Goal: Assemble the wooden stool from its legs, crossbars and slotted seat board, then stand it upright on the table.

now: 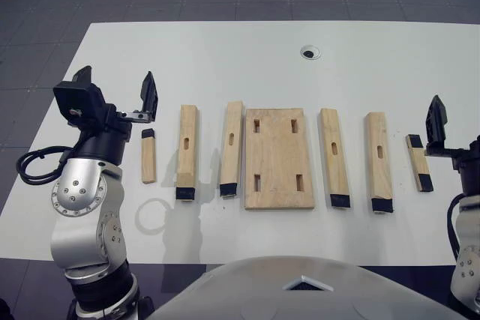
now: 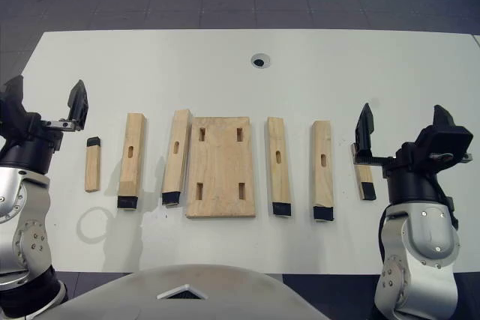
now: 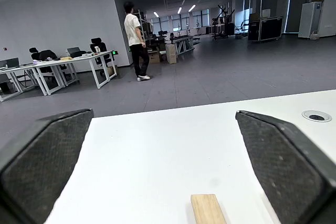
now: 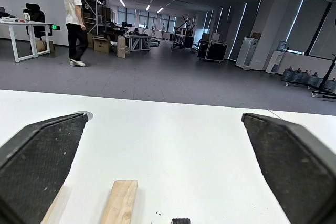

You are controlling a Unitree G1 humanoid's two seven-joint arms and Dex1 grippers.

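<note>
The slotted seat board [image 1: 279, 158] lies flat mid-table. Two legs with black ends [image 1: 187, 151] [image 1: 232, 148] lie to its left and two more [image 1: 334, 157] [image 1: 379, 161] to its right, all parallel. A short crossbar [image 1: 148, 155] lies at the far left, another [image 1: 419, 162] at the far right. My left gripper [image 1: 117, 74] hovers open just left of the left crossbar, nothing between its pads [image 3: 42, 156]. My right gripper [image 2: 403, 127] is open over the right crossbar [image 2: 364, 177], also empty. A plain wooden end [image 3: 207, 208] shows between the left fingers.
The white table [image 1: 225, 58] has a round cable hole [image 1: 310, 52] at the back centre. Its rear half is bare. The front edge runs close below the row of parts. Dark floor surrounds the table.
</note>
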